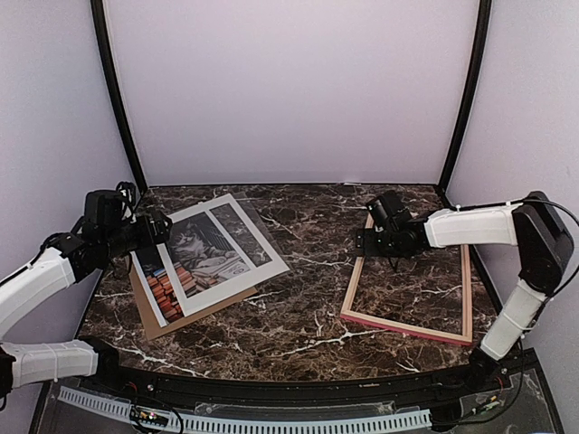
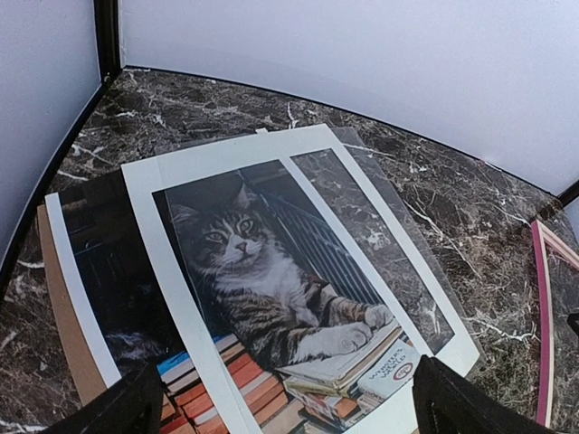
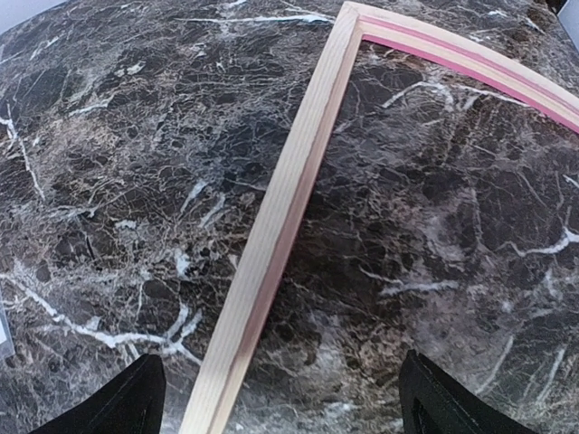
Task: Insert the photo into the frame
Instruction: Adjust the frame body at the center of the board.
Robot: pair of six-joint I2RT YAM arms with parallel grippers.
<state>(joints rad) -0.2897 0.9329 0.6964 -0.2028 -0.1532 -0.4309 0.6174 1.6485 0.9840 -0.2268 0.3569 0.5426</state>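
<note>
The photo [image 1: 165,287] of a tabby cat and orange books lies flat at the table's left, on a brown backing board [image 1: 185,324]. A white mat [image 1: 271,262] lies skewed over it. In the left wrist view the cat [image 2: 244,271] shows through the mat's window [image 2: 172,271]. My left gripper [image 1: 156,231] is open and empty, over the stack's left edge [image 2: 289,418]. The pink-faced wooden frame [image 1: 407,327] lies flat at the right. My right gripper [image 1: 364,242] is open and empty, and its jaws straddle the frame's left rail [image 3: 289,199] from above [image 3: 280,409].
The table [image 1: 298,298] is dark marble, enclosed by pale walls and two black corner posts. A clear sheet's edge [image 2: 403,217] sticks out from under the mat on its right side. The frame's pink rail [image 2: 543,307] shows at the right edge of the left wrist view.
</note>
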